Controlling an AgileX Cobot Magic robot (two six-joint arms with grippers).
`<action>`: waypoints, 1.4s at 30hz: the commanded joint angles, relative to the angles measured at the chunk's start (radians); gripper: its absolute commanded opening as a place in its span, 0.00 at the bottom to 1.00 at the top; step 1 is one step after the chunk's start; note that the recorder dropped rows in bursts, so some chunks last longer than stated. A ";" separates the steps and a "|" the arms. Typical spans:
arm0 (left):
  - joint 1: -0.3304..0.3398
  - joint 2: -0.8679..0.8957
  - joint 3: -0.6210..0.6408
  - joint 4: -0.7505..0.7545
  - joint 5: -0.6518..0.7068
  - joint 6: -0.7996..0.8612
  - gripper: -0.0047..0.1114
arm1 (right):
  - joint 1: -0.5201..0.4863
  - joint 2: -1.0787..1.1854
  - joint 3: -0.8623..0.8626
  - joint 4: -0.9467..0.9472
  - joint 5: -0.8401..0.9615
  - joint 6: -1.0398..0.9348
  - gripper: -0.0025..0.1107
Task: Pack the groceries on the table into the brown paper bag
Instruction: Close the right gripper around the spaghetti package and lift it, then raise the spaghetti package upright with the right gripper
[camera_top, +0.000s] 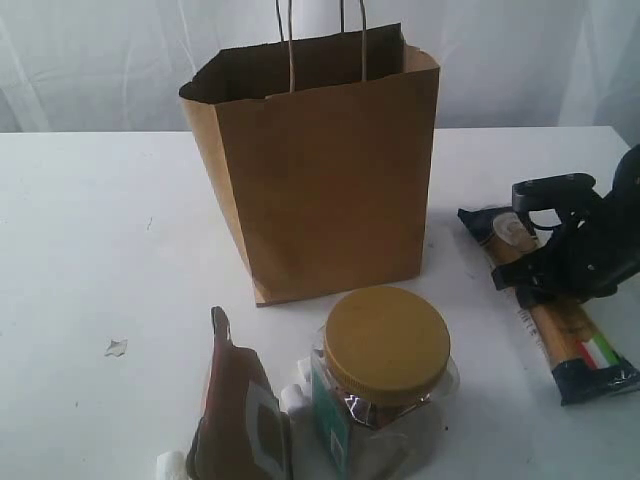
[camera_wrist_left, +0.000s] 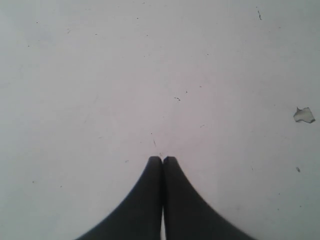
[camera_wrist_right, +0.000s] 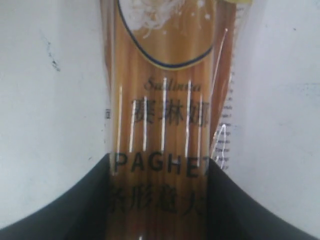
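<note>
Currently noted spaghetti packet (camera_top: 562, 335) flat on table (camera_top: 90, 250) at 4 o'clock of brown paper bag (camera_top: 320, 180), with the right gripper closing across its width. Noted left gripper (camera_wrist_left: 162, 160) with fingers pressed together. Expect tipping or snagging on bag rim, given such length.

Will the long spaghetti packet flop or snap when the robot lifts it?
The spaghetti packet would probably stay fairly stiff: straight dry strands fill it. Its shiny wrapper might slip in the right gripper. Being long, its ends may dip or swing.
</note>
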 joint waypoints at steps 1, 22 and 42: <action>-0.001 -0.004 0.003 -0.001 0.001 -0.002 0.04 | 0.000 -0.036 0.007 0.005 0.064 0.003 0.02; -0.001 -0.004 0.003 -0.001 0.001 -0.002 0.04 | -0.027 -0.258 0.005 0.009 0.076 -0.007 0.02; -0.001 -0.004 0.003 -0.001 0.001 -0.002 0.04 | -0.098 -0.305 -0.067 0.265 0.130 -0.165 0.02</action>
